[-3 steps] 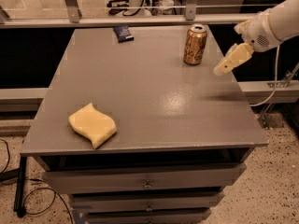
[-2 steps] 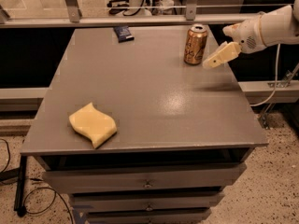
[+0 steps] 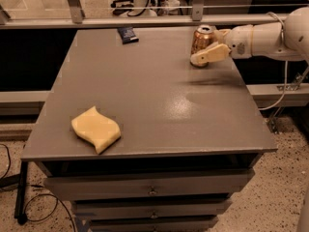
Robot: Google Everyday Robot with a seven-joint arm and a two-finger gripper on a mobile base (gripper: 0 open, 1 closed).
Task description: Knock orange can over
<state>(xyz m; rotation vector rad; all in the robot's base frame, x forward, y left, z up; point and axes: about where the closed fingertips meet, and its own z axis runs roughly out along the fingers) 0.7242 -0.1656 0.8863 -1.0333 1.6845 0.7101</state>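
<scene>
The orange can (image 3: pixel 201 36) stands upright near the table's far right corner, silver top showing. My gripper (image 3: pixel 210 46) comes in from the right on a white arm (image 3: pixel 260 35) and is right against the can. It is open: one cream finger (image 3: pixel 210 54) lies across the front of the can's base, and the other (image 3: pixel 222 32) shows just behind the can's right side. The can is not knocked over.
A yellow wavy sponge (image 3: pixel 96 128) lies near the front left of the grey table (image 3: pixel 159 105). A small dark packet (image 3: pixel 127 34) lies at the far edge. A rail and glass run behind the table. Drawers sit under the top. A cable hangs at the right.
My gripper has moved left from beside the table's right edge until it reaches the can's base. The can still stands in the same place.
</scene>
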